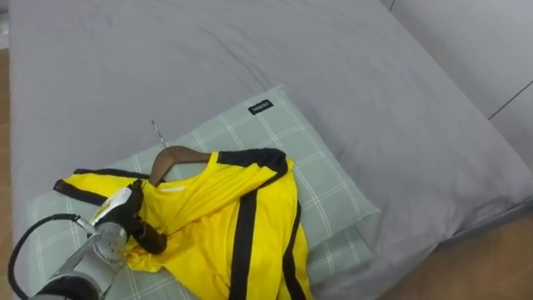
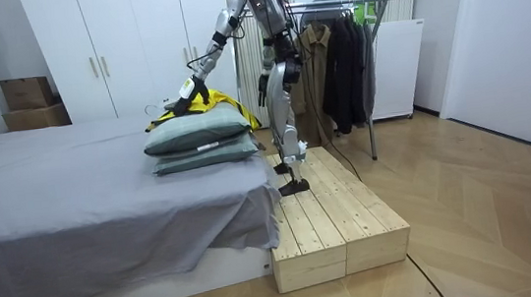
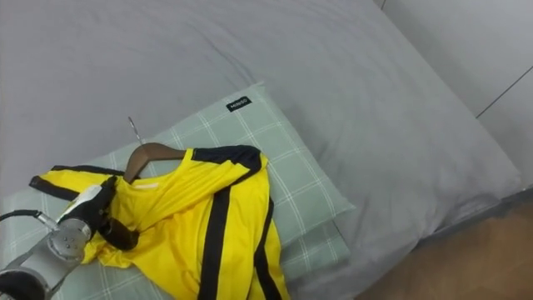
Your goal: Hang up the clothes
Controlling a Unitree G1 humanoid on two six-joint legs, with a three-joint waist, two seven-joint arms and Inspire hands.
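Room view showed the robot standing on a wooden platform (image 2: 337,220) beside the bed (image 2: 72,189), with the clothes rack (image 2: 369,0) behind it. Hanging was not yet done. The yellow shirt (image 1: 225,225), with only one shoulder on its wooden hanger (image 1: 179,157), lay on stacked pillows (image 1: 333,192). The left hand (image 1: 121,208) rested on the shirt's shoulder, fingers still open and just starting to close over the cloth. Lifting and carrying to the rack remained. The right hand (image 2: 262,87) hung at the robot's side.
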